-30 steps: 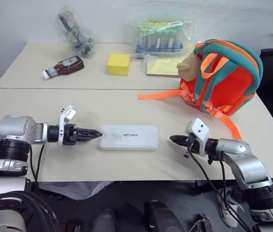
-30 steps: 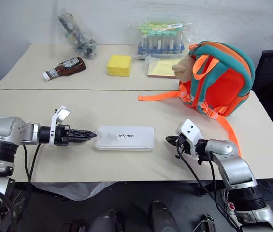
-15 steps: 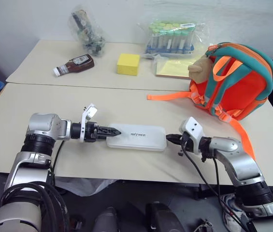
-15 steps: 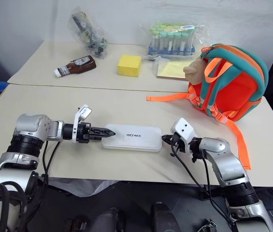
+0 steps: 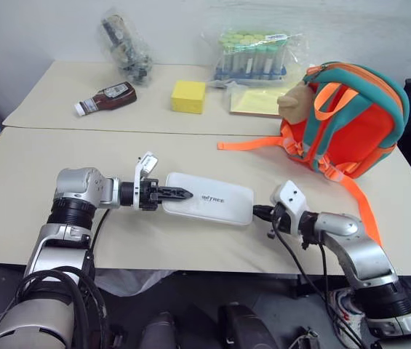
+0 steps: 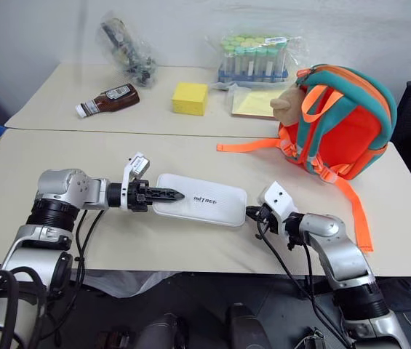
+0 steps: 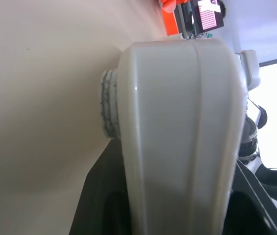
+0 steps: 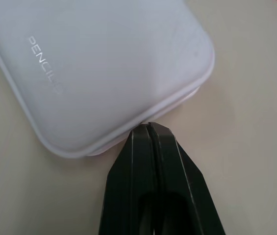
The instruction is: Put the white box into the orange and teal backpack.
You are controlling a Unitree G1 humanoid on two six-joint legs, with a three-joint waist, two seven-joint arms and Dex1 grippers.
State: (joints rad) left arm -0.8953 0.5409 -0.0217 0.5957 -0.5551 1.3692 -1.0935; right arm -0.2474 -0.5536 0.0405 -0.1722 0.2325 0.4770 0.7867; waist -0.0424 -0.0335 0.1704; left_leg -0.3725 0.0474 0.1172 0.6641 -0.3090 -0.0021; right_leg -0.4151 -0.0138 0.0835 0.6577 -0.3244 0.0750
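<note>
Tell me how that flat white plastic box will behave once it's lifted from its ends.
The flat white plastic box looks rigid, so it should not sag. Its glossy shell and rounded corners may slip: the shut right pincer only butts one end. The left pincer straddles the other, so it could pivot.

The white box (image 7: pixel 177 137) perhaps hides left end effector fingertips.

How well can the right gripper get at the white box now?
Probably well: the right gripper, fingers shut, has its tip against the box's edge, and the white box has nothing between them. The left gripper is at the opposite end.
</note>
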